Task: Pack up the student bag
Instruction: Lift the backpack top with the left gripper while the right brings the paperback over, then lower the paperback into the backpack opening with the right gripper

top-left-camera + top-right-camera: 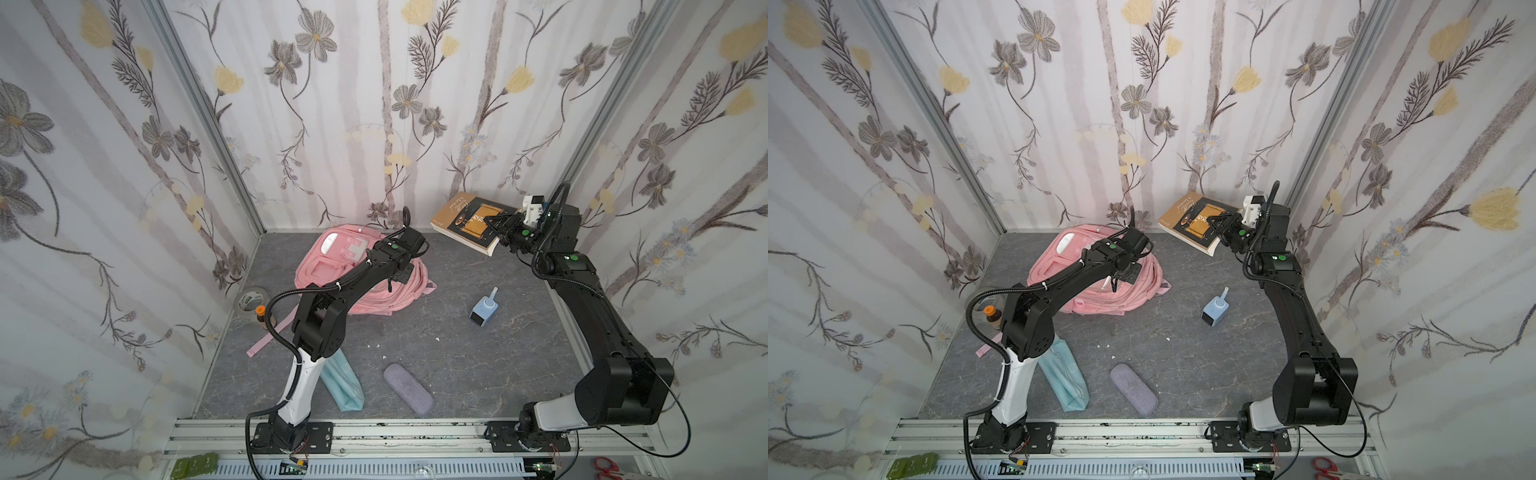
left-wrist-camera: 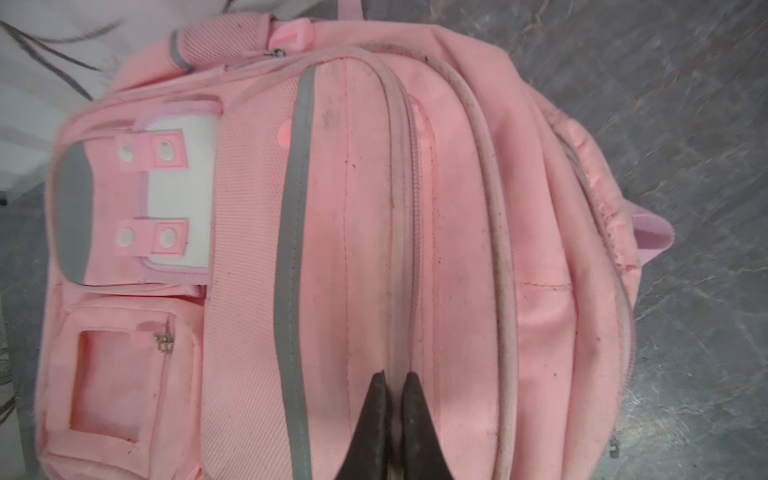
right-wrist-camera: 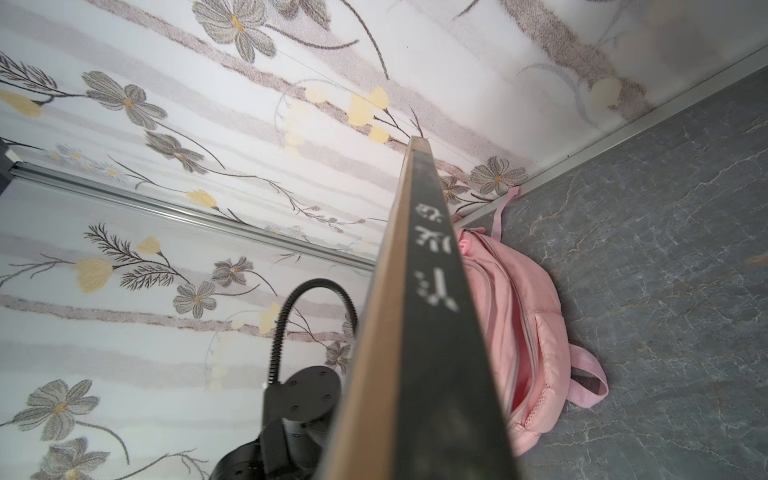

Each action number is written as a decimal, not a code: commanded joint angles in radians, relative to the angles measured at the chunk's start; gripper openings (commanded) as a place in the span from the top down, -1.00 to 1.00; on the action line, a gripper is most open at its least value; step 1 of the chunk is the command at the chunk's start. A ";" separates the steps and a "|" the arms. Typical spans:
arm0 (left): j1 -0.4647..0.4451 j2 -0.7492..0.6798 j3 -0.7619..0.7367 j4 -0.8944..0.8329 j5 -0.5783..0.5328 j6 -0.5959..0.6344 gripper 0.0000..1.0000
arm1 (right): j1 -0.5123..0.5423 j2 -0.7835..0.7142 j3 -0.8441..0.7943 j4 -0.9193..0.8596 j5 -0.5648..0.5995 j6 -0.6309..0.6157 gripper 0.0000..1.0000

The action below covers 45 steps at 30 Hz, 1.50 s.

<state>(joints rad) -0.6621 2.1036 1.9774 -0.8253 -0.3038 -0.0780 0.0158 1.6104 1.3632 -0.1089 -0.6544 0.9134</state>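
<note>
The student bag point(image 1: 328, 255) point(image 1: 1059, 259), a big pink backpack, lies on the grey floor at the back, left of the middle. In the left wrist view it point(image 2: 365, 199) fills the frame, and my left gripper point(image 2: 395, 376) is shut on a raised pale piping ridge beside a zip. My right gripper point(image 1: 496, 226) point(image 1: 1219, 224) is shut on a brown and black book point(image 1: 461, 220) point(image 1: 1187, 216), held tilted in the air at the back right. The right wrist view shows the book's spine point(image 3: 432, 291) edge-on, hiding the fingers, with the bag point(image 3: 515, 307) gaping open beyond it.
On the floor lie a blue and white device point(image 1: 484, 309), a purple case point(image 1: 408, 388), a teal pouch point(image 1: 345, 384) partly under the left arm, a tape roll point(image 1: 251, 300), an orange-capped bottle point(image 1: 260, 316) and a pink strip point(image 1: 270, 334). Patterned walls close in three sides.
</note>
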 commanded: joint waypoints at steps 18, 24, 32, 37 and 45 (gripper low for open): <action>0.070 -0.260 -0.089 0.375 0.124 -0.105 1.00 | 0.026 0.102 0.085 -0.108 0.090 -0.129 1.00; 0.098 -0.324 -0.174 0.521 0.303 -0.129 1.00 | 0.076 0.160 0.144 -0.109 0.088 -0.122 1.00; 0.114 -0.347 -0.190 0.571 0.354 -0.166 1.00 | 0.161 0.235 0.179 -0.117 0.053 -0.052 1.00; 0.136 -0.347 -0.196 0.583 0.384 -0.202 1.00 | 0.254 0.267 0.068 0.054 -0.002 0.058 1.00; 0.150 -0.328 -0.187 0.618 0.453 -0.233 1.00 | 0.329 0.405 0.034 0.373 -0.130 0.249 1.00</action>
<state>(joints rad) -0.5156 1.7737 1.7676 -0.3717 0.1085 -0.2932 0.3267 1.9671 1.3720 0.0177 -0.6807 1.0622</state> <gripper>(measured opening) 0.060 0.151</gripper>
